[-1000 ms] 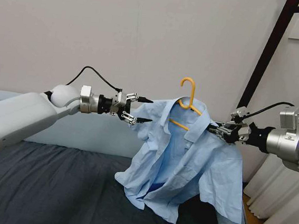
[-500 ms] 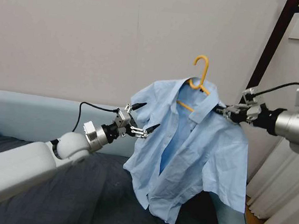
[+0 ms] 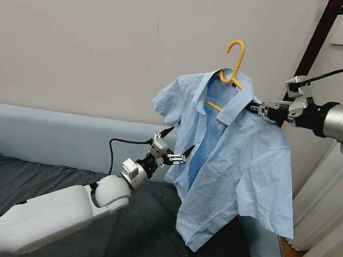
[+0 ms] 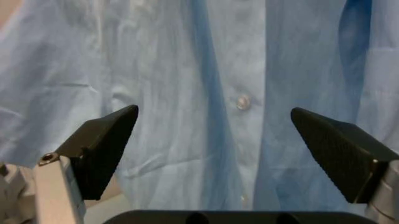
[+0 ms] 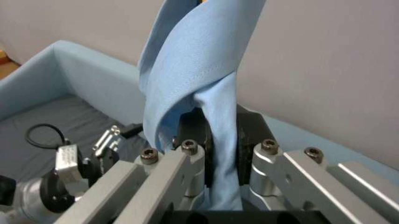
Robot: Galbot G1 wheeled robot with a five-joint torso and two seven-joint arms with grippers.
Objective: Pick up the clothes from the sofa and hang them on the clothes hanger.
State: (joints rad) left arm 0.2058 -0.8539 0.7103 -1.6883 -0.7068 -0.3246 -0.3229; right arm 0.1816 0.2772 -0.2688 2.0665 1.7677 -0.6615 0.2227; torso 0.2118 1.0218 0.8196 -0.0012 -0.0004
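Shirt (image 3: 235, 165) hangs in the air on a hanger (image 3: 237, 65) over the right end of the sofa (image 3: 37, 134), clear of the seat. Long axis approx vertical: collar up, hem down. Front is open & faces the robot. Hanger hook points up, leaning a bit to the robot's right, w/ nothing around it.

Right gripper (image 3: 255, 106) is up high at the shirt's shoulder, reaching in from the right, fingers clamped on the cloth. The wrist view shows a fold of fabric pinched between them.

Left gripper (image 3: 179, 142) sits lower, just beside the front edge of the shirt, fingers (image 4: 106, 140) spread apart w/ nothing between. It faces the button strip; a button (image 4: 242, 101) is straight ahead.
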